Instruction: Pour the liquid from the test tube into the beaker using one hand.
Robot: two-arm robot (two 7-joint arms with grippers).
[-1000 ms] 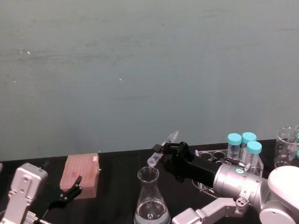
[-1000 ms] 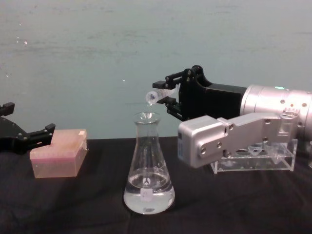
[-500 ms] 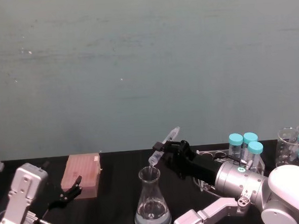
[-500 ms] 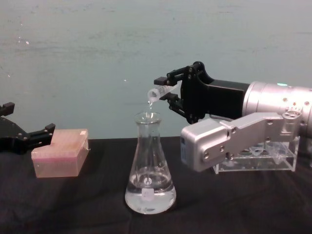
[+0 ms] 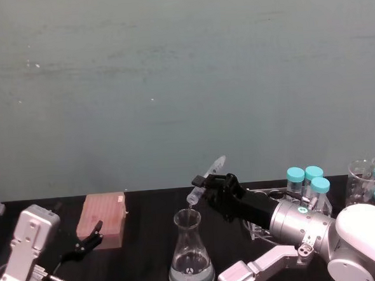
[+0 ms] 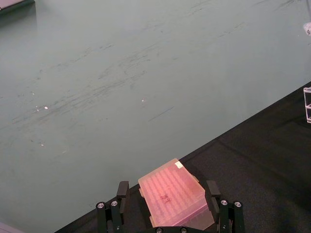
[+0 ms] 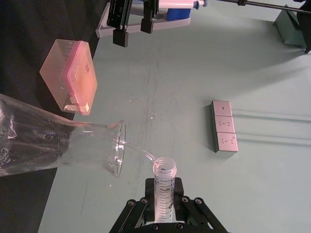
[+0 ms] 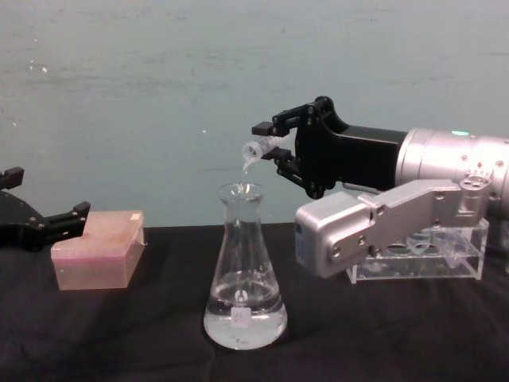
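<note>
- Beaker [image 8: 243, 274], a tall conical flask, stands on the black desk [image 8: 119, 338] near its front edge and about midway along it. The glass is upright and nothing grips it.
- Right gripper [image 8: 274, 142] reaches in from the desk's right side and hangs in the air above the beaker's neck. Its black fingers are pinched on the test tube, which is the one-handed hold the task asks for.
- Left gripper [image 5: 86, 238] sits low at the desk's left end, fingers spread and holding nothing, just beside a pink box [image 8: 95, 251]. Contact between them cannot be judged.
- A clear rack [image 8: 449, 255] with teal-capped tubes [image 5: 308, 181] stands toward the right end, behind the right arm and well apart from the pour.
- Test tube [image 8: 256, 148] is tilted with its open threaded mouth lowest, right over the beaker's rim, and its tapered tip points up and away.
- Liquid [image 7: 138, 151] arcs in a thin clear stream from the tube's mouth into the neck, and more lies pooled in the beaker's base.
- The step in hand is judged to be the pour itself, well under way (how much remains in the tube cannot be read).
- The next move probably calls for raising the tip a little further while the mouth remains centred over that narrow neck. A sideways drift would spill liquid onto the desk.
</note>
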